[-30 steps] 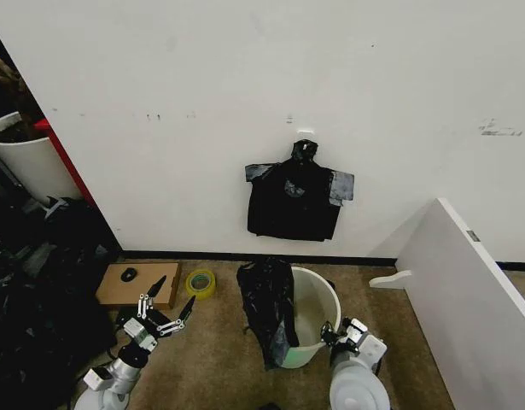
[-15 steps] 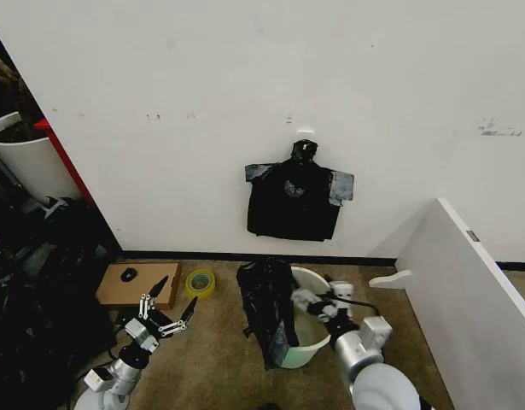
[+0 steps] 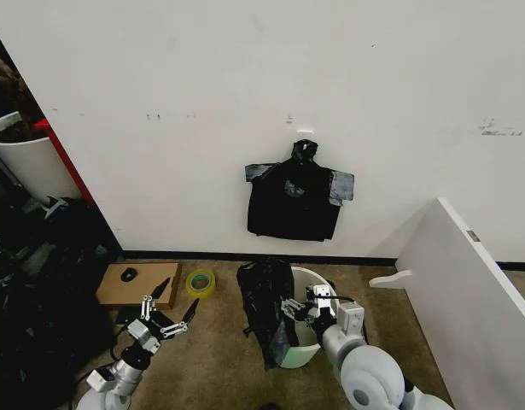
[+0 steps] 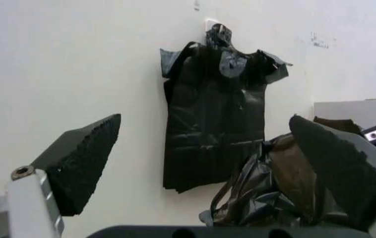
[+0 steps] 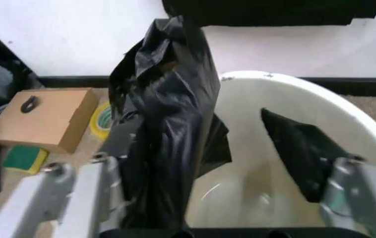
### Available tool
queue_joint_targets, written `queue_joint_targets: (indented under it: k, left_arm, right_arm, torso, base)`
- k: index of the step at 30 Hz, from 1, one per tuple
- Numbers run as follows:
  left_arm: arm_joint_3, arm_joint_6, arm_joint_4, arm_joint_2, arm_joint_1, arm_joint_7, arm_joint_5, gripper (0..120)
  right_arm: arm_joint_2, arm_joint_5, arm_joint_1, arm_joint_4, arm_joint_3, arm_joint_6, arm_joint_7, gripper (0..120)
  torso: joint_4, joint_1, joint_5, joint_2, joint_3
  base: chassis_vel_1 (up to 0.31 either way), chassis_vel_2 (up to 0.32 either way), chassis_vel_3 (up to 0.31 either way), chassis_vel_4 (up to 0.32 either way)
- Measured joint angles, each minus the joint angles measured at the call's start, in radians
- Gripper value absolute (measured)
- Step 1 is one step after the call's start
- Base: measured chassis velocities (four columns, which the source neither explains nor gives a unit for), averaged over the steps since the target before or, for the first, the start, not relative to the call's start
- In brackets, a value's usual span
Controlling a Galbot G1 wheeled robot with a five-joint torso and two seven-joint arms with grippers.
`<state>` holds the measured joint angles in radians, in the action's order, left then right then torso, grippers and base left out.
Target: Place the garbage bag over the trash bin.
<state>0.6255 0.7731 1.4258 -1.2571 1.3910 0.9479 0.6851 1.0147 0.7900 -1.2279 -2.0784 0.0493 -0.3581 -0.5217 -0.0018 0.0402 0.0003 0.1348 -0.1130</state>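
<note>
The garbage bag [image 3: 265, 309] is a crinkly black bag draped over the left rim of the trash bin [image 3: 308, 283], a round cream-white bucket on the floor by the wall. Most of the bag hangs outside the bin. My right gripper [image 3: 300, 306] is open above the bin's mouth, right beside the bag. In the right wrist view the garbage bag [image 5: 167, 130] stands between the spread fingers, over the trash bin [image 5: 287, 94]. My left gripper [image 3: 169, 319] hangs open to the left of the bin, holding nothing; its view shows the garbage bag [image 4: 267, 196] off to one side.
A flat black bundle [image 3: 298, 202] is taped to the wall above the bin. A cardboard box [image 3: 138, 285] and a tape roll [image 3: 200, 282] lie left of the bin. A white board [image 3: 467, 295] leans at the right. A taller white bin [image 3: 27, 162] and dark bags [image 3: 32, 299] stand at the left.
My right gripper has risen from low beside the bin's right side to over its mouth, reaching towards the bag. The left gripper has hardly moved.
</note>
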Motion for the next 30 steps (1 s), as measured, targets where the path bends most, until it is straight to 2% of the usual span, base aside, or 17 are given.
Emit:
queue_joint_targets:
  k: [1,3,4,7,9,10,16,25,30]
  left_arm:
    - [-0.001,0.000,-0.001,0.000,-0.001,-0.001,-0.003,100]
    - [-0.002,-0.001,-0.001,0.000,-0.002,-0.002,-0.004,100]
    - [-0.003,-0.001,-0.003,0.000,-0.003,-0.003,-0.006,100]
    - [-0.004,-0.002,-0.003,0.000,-0.004,-0.004,-0.008,100]
    - [-0.005,-0.005,-0.003,0.000,-0.004,-0.005,-0.009,100]
    - [-0.005,-0.005,-0.003,0.000,-0.004,-0.005,-0.009,100]
    - [-0.021,-0.031,0.024,-0.002,0.013,-0.005,-0.008,100]
    - [-0.038,-0.066,0.050,-0.024,0.027,-0.007,-0.023,100]
    - [-0.063,-0.160,0.092,-0.030,0.041,-0.058,-0.026,100]
  right_arm:
    - [0.003,0.003,0.007,0.007,-0.001,0.002,0.000,53]
    - [0.004,0.007,0.010,0.010,-0.001,0.003,-0.001,52]
    - [0.007,0.025,0.019,0.015,-0.002,0.003,-0.005,45]
    - [0.006,0.058,0.025,0.018,-0.004,-0.008,-0.012,37]
    - [-0.005,0.105,0.025,0.018,-0.015,-0.031,-0.014,26]
    - [-0.005,0.105,0.025,0.018,-0.015,-0.031,-0.014,26]
    - [-0.015,0.107,0.021,0.044,-0.038,-0.019,-0.011,1]
    - [-0.015,0.042,-0.003,0.082,-0.061,0.035,0.015,0]
    - [-0.006,0.009,-0.018,0.100,-0.064,0.070,0.024,0]
  torso:
    - [0.0000,0.000,0.0000,0.000,0.000]
    - [0.0000,0.000,0.0000,0.000,0.000]
    - [0.0001,0.000,0.0000,0.000,0.000]
    - [0.0001,0.000,0.0000,0.000,0.000]
    - [0.0001,0.000,0.0000,0.000,0.000]
    - [0.0001,0.000,0.0000,0.000,0.000]
    - [0.0001,0.000,0.0002,0.000,0.000]
    - [0.0001,0.000,0.0001,0.000,0.000]
    - [0.0000,0.000,0.0001,0.000,0.000]
  base:
    - [0.000,0.000,0.000,0.000]
    - [0.000,0.000,0.000,0.000]
    - [0.000,0.000,0.000,0.000]
    - [0.000,0.000,0.000,0.000]
    - [0.000,0.000,0.000,0.000]
    - [0.000,0.000,0.000,0.000]
    - [0.000,0.000,0.000,0.000]
    - [0.000,0.000,0.000,0.000]
    - [0.000,0.000,0.000,0.000]
